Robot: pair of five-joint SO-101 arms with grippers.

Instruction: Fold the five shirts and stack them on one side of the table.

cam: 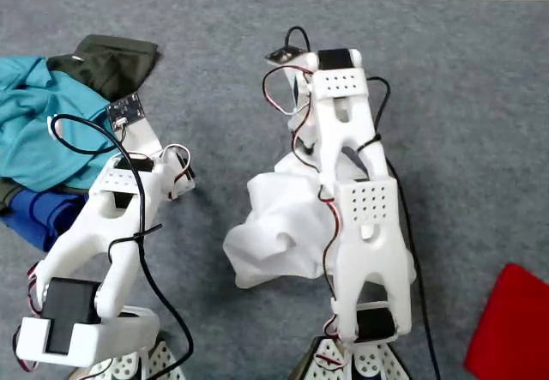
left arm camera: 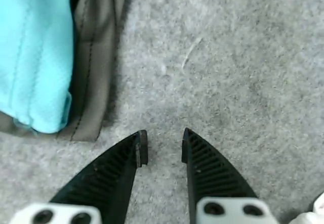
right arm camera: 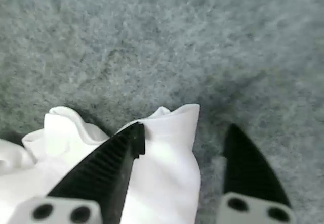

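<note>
High view. The grey table (cam: 463, 97) carries five shirts, none folded flat. A teal shirt (cam: 43, 131) lies crumpled at the left side. An olive shirt (cam: 111, 63) touches it on the far side, and a blue shirt (cam: 34, 213) lies partly under its near edge. A white shirt (cam: 274, 226) is bunched near the middle of the table. A red shirt (cam: 510, 324) lies well apart at the near right corner. The left arm (cam: 111, 217) extends toward the teal shirt, its wrist just beside that shirt's edge. The right arm (cam: 360, 208) stretches over the white shirt and covers that shirt's right part.

Left wrist view. The left pincer (left arm camera: 163, 145) stands partly open with a narrow gap between its tips. It holds nothing, and only bare table shows in the gap. The olive shirt's hem lies near one tip, apart from it. The teal shirt lies on top of the olive one, farther from the pincer.

Right wrist view. The right pincer (right arm camera: 185, 133) stands wide open and grips nothing. One finger (right arm camera: 101, 168) sits over the white shirt's cloth. The other is over bare table just beside the shirt's edge. A raised fold of the white shirt stands in the gap, nearer the first finger. Whether either finger presses on the cloth cannot be told.
</note>
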